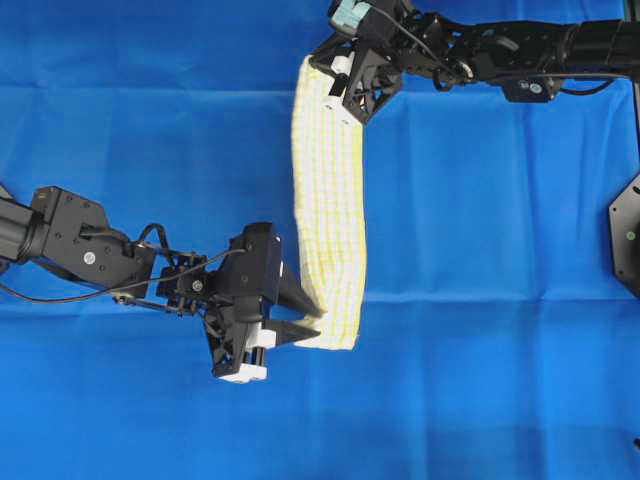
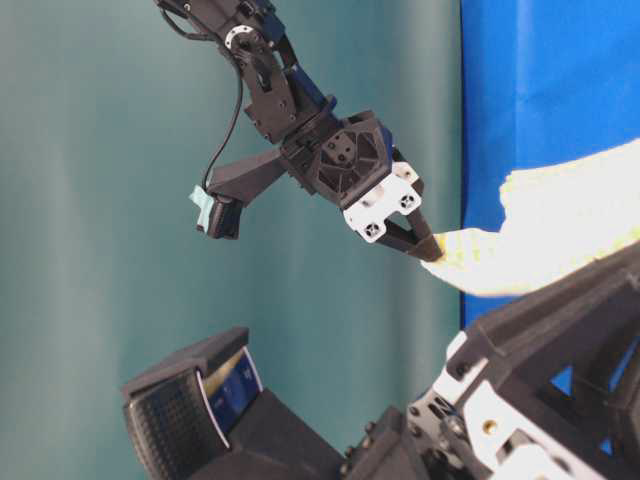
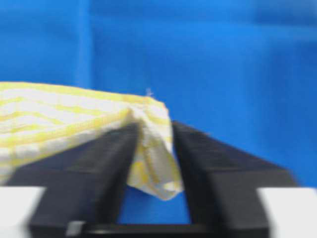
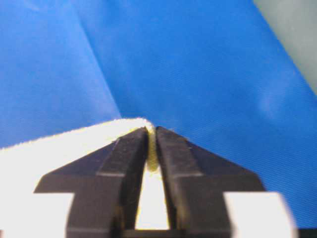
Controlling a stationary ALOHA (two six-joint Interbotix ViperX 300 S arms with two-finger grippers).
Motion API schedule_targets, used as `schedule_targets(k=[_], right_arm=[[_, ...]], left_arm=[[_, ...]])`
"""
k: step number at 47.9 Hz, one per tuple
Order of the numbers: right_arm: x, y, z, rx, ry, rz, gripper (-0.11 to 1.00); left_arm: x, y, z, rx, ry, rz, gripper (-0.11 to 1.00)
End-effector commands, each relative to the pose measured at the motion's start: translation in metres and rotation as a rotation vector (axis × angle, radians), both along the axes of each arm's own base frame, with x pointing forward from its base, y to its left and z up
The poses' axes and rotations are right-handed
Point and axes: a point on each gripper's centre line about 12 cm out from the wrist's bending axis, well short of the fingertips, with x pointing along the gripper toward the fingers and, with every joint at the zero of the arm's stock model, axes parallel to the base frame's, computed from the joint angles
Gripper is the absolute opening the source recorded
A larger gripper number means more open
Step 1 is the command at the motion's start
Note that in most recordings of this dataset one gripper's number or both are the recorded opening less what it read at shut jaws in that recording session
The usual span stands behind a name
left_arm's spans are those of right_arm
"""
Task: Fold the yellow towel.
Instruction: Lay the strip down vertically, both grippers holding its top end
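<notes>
The yellow towel (image 1: 328, 200) lies as a long narrow folded strip on the blue cloth (image 1: 480, 250) that covers the desk, running from the far middle toward the near middle in the overhead view. At its near end the left gripper (image 1: 305, 315) comes in from the left, and its jaws stand parted with the towel's corner between them; in the left wrist view the cloth (image 3: 148, 148) hangs loosely in the gap, touching the inner faces but not pinched flat. At the far end the right gripper (image 1: 340, 95) reaches in from the right, and its jaws are nearly together, clenched on the towel's edge: the right wrist view shows the fingertips (image 4: 136, 144) meeting on a thin line of yellow cloth (image 4: 59, 144). The table-level view shows the same grip (image 2: 430, 248), with the towel (image 2: 560, 230) cut off at the right edge. Dark arm parts fill that view's near foreground, and both wrist views are blurred.
</notes>
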Motion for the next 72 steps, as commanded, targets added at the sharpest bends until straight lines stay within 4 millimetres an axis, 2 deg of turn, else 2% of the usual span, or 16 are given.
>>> schedule_targets(k=[1, 6, 9, 12, 20, 26, 31, 41, 49, 62, 68, 72], right_arm=[[0.007, 0.000, 0.015, -0.022, -0.039, 0.008, 0.25], [0.006, 0.001, 0.015, -0.023, -0.037, 0.011, 0.55], [0.004, 0.002, 0.019, -0.025, -0.044, 0.009, 0.71], [0.002, 0.003, 0.025, -0.031, -0.057, 0.009, 0.77], [-0.013, 0.009, 0.048, -0.049, -0.097, 0.009, 0.71], [-0.032, 0.018, 0.062, -0.058, -0.118, 0.009, 0.71], [-0.048, 0.024, 0.068, -0.057, -0.131, 0.003, 0.71], [-0.073, 0.027, 0.063, -0.036, -0.129, -0.032, 0.71], [-0.076, 0.029, 0.060, -0.023, -0.126, -0.040, 0.71], [-0.072, 0.026, 0.057, -0.014, -0.122, -0.045, 0.71], [-0.067, 0.023, 0.046, 0.004, -0.107, -0.058, 0.71], [-0.062, 0.019, 0.034, 0.023, -0.095, -0.078, 0.71]], left_arm=[[0.004, 0.001, 0.012, -0.010, -0.034, 0.007, 0.44], [0.001, 0.004, 0.017, -0.009, -0.036, 0.011, 0.64], [-0.002, 0.007, 0.024, -0.011, -0.039, 0.015, 0.64], [-0.006, 0.009, 0.034, -0.010, -0.043, 0.016, 0.61], [-0.022, 0.021, 0.060, -0.007, -0.058, 0.031, 0.59], [-0.032, 0.037, 0.073, 0.011, -0.061, 0.056, 0.59], [-0.038, 0.057, 0.077, 0.046, -0.055, 0.087, 0.59], [-0.043, 0.104, 0.072, 0.123, -0.032, 0.172, 0.59], [-0.050, 0.135, 0.066, 0.157, -0.009, 0.238, 0.59], [-0.055, 0.142, 0.060, 0.159, 0.010, 0.258, 0.59], [-0.058, 0.153, 0.054, 0.161, 0.017, 0.290, 0.60], [-0.059, 0.166, 0.048, 0.162, 0.020, 0.326, 0.65]])
